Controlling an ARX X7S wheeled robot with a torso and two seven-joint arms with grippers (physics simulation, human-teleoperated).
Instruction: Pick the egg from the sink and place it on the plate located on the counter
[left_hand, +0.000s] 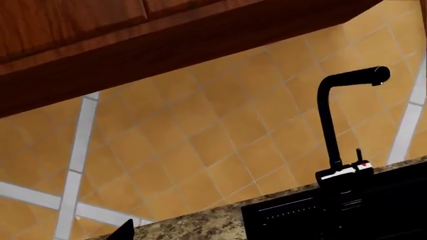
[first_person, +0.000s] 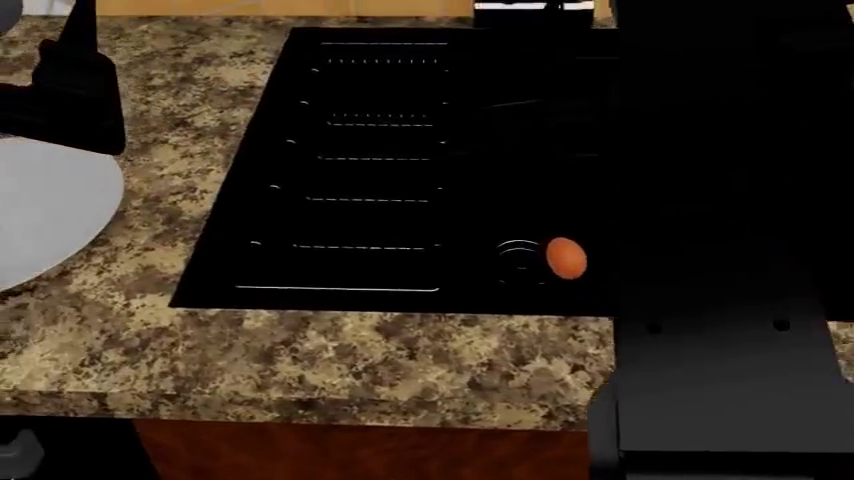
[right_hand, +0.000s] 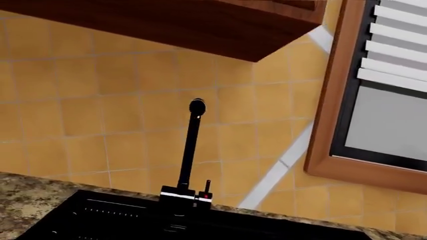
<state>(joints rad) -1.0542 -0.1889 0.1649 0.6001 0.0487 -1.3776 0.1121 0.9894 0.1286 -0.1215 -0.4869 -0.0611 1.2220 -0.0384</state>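
Counter, then black sink set in it; plate on the counter left of the sink. Egg lies in the sink just beside the drain ring, long axis running front to back. Only the wrist views show more than the foot of the faucet and tiled wall. Neither shows the egg or its jaws; can't tell their state.

Counter looks like speckled brown granite, polished stone. Sink set in it is glossy black, faucet behind it matte black. Egg smooth orange-brown. Plate plain matte grey. Wood cabinets above the sink, tile wall.
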